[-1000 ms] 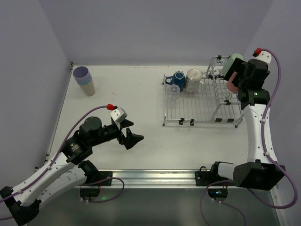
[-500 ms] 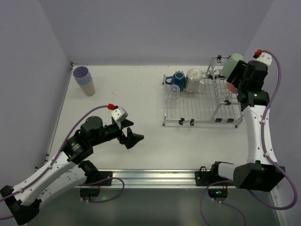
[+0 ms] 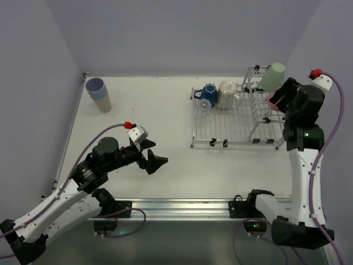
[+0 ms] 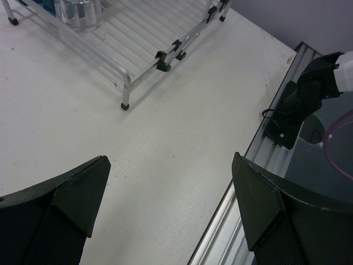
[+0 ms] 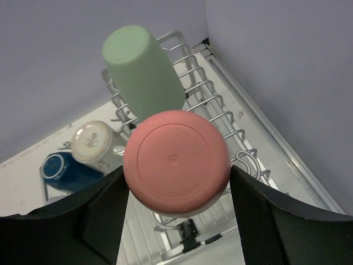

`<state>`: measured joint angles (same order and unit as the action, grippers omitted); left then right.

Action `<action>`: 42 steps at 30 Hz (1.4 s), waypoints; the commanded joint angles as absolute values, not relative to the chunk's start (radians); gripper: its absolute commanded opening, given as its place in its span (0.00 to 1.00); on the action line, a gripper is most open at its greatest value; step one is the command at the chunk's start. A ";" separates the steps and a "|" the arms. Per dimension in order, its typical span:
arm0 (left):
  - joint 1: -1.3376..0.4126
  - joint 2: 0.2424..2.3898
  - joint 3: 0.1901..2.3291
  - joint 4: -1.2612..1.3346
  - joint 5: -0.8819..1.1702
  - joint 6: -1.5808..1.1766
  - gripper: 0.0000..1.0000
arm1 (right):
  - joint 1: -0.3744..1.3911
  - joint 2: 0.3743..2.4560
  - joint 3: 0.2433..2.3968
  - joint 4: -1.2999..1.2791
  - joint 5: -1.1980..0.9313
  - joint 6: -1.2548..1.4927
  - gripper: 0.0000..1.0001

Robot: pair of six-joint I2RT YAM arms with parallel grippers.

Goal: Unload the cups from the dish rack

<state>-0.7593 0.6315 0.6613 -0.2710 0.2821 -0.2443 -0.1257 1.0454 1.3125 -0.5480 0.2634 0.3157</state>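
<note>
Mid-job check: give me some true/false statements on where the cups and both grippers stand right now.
1. The right gripper is closed on the salmon-pink cup. True.
2. The left gripper holds a cup. False: its jaws are open and empty above the table.
3. The green cup sits base up in the dish rack. True.
4. The dark-blue mug stands on the table outside the rack. False: it is on the rack, next to the white mug.
5. The stacked tumblers stand near the table's far left corner, apart from the rack. True.
</note>
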 commanded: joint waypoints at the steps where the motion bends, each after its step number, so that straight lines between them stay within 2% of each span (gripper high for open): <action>1: -0.752 0.589 0.686 -0.207 0.273 -0.268 1.00 | -0.127 0.930 1.284 -0.563 0.140 0.386 0.59; 7: -0.752 0.632 0.681 -0.051 0.408 -0.405 0.98 | -0.072 0.692 1.016 -0.376 -0.220 0.560 0.59; 10: -0.753 0.683 0.661 0.140 0.472 -0.529 0.96 | 0.072 0.637 0.906 -0.234 -0.325 0.670 0.59; 15: -0.753 0.784 0.634 0.368 0.494 -0.713 0.95 | 0.322 0.666 0.789 0.007 -0.402 0.813 0.59; 19: -0.755 0.851 0.595 0.588 0.502 -0.834 0.92 | 0.435 0.754 0.655 0.364 -0.495 0.942 0.59; 21: -0.758 0.891 0.591 0.633 0.496 -0.877 0.90 | 0.480 0.791 0.644 0.425 -0.526 0.962 0.59; 27: -0.769 0.904 0.577 0.643 0.397 -0.903 0.82 | 0.506 0.825 0.608 0.544 -0.552 0.973 0.60; 28: -0.772 0.904 0.572 0.647 0.391 -0.907 0.76 | 0.506 0.834 0.592 0.573 -0.558 0.982 0.60; 30: -0.773 0.904 0.574 0.650 0.390 -0.907 0.72 | 0.506 0.833 0.574 0.595 -0.558 0.988 0.60; 39: -0.778 0.859 0.581 0.539 0.338 -0.864 0.71 | 0.505 0.718 0.572 0.528 -0.418 0.945 0.59; 42: -0.778 0.828 0.606 0.458 0.318 -0.822 0.76 | 0.506 0.706 0.583 0.506 -0.399 0.934 0.59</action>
<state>-0.7773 0.8524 0.5770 0.5388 0.3851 -0.8803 0.4988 0.7292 0.5606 0.4507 -0.4358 0.9421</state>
